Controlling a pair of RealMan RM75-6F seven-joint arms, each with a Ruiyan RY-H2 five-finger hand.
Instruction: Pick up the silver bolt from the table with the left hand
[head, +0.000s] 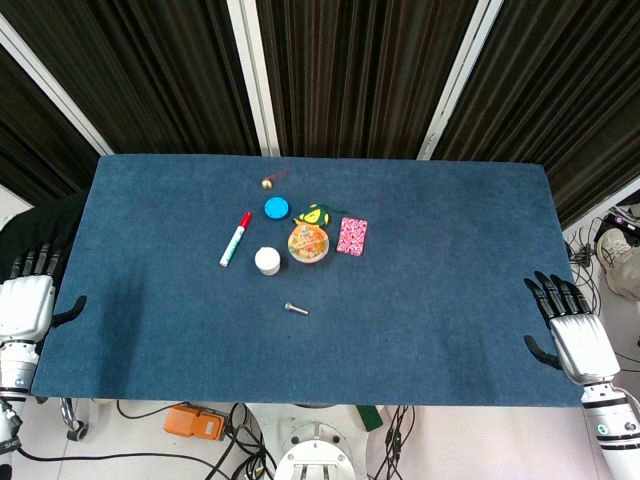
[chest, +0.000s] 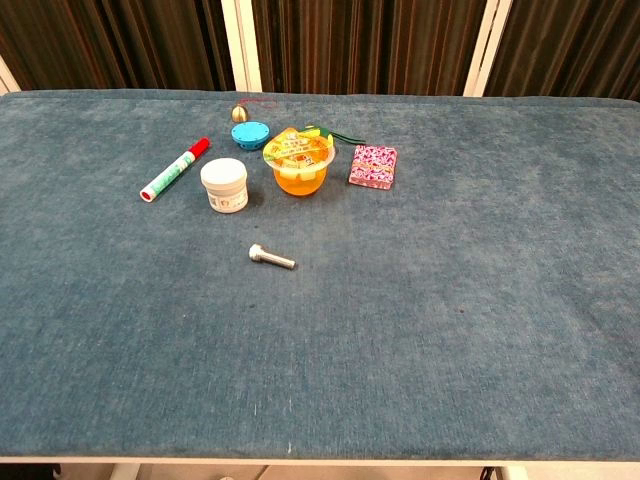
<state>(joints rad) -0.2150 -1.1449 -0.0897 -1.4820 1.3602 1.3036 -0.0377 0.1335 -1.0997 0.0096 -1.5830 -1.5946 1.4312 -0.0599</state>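
The silver bolt (head: 294, 309) (chest: 271, 257) lies flat on the blue table cloth (head: 420, 290), just in front of the cluster of small items. My left hand (head: 28, 297) is held up at the table's left edge, fingers extended and apart, holding nothing, far left of the bolt. At the right edge is held up my right hand (head: 566, 322), fingers also spread and empty. Neither hand shows in the chest view.
Behind the bolt stand a white jar (head: 267, 261) (chest: 224, 185), a red-capped marker (head: 235, 239) (chest: 174, 170), an orange jelly cup (head: 309, 243) (chest: 298, 165), a pink packet (head: 352, 236) (chest: 373, 165), a blue round lid (head: 276, 208) (chest: 250, 134) and a small gold bell (head: 267, 183) (chest: 239, 114).
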